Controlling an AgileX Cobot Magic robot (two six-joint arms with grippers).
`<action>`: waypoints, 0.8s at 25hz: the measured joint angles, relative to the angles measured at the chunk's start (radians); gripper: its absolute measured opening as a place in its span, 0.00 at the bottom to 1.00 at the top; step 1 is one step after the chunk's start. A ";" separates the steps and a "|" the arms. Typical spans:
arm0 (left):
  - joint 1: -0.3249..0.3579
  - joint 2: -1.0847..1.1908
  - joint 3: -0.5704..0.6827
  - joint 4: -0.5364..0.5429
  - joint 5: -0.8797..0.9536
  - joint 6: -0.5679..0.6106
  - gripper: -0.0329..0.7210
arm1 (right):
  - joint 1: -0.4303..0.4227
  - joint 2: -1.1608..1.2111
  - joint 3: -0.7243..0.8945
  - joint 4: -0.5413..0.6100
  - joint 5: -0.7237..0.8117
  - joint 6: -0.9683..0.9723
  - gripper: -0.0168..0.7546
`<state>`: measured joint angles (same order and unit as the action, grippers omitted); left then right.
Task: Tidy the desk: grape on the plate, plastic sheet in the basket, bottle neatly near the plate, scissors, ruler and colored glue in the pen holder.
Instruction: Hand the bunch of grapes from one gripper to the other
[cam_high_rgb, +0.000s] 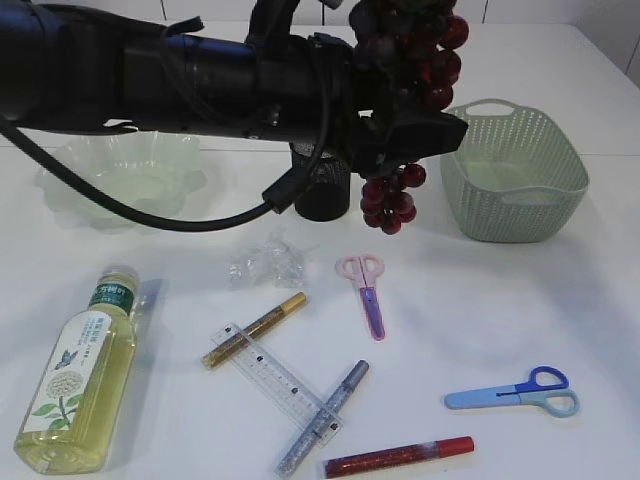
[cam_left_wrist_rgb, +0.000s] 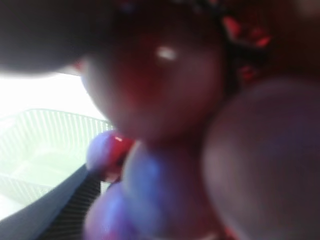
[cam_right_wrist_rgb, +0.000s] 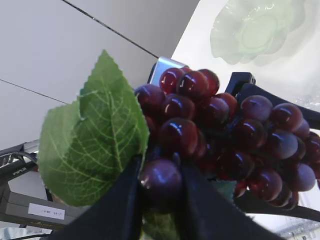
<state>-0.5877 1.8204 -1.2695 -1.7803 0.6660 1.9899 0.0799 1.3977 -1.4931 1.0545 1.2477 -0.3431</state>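
A bunch of dark red grape (cam_high_rgb: 392, 200) with a green leaf (cam_right_wrist_rgb: 95, 135) hangs high over the table's back. My right gripper (cam_right_wrist_rgb: 161, 167) is shut on one berry at the bunch's top. My left arm reaches across from the left. Its gripper (cam_high_rgb: 405, 150) is open, with a finger (cam_right_wrist_rgb: 242, 82) on either side of the bunch. The left wrist view is filled by blurred grapes (cam_left_wrist_rgb: 165, 75). The pale green plate (cam_high_rgb: 120, 180) is at the back left and the green basket (cam_high_rgb: 515, 170) at the back right. The black mesh pen holder (cam_high_rgb: 320, 185) stands behind the arm.
On the table lie a yellow bottle (cam_high_rgb: 80, 380) on its side, a crumpled plastic sheet (cam_high_rgb: 265, 262), pink scissors (cam_high_rgb: 368, 290), blue scissors (cam_high_rgb: 520, 392), a clear ruler (cam_high_rgb: 270, 375), and gold (cam_high_rgb: 255, 330), silver (cam_high_rgb: 325, 415) and red (cam_high_rgb: 400, 458) glue pens.
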 joint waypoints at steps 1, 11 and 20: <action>-0.002 0.001 -0.004 0.000 0.000 0.000 0.82 | 0.000 0.000 0.000 0.000 0.000 -0.002 0.25; -0.011 0.002 -0.010 0.000 0.005 -0.013 0.42 | 0.000 0.000 0.000 0.000 0.000 -0.010 0.25; -0.011 0.004 -0.010 0.000 0.009 -0.016 0.23 | 0.000 -0.002 0.000 0.000 0.000 -0.034 0.25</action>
<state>-0.5984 1.8242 -1.2798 -1.7803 0.6748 1.9742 0.0799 1.3962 -1.4931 1.0547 1.2477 -0.3774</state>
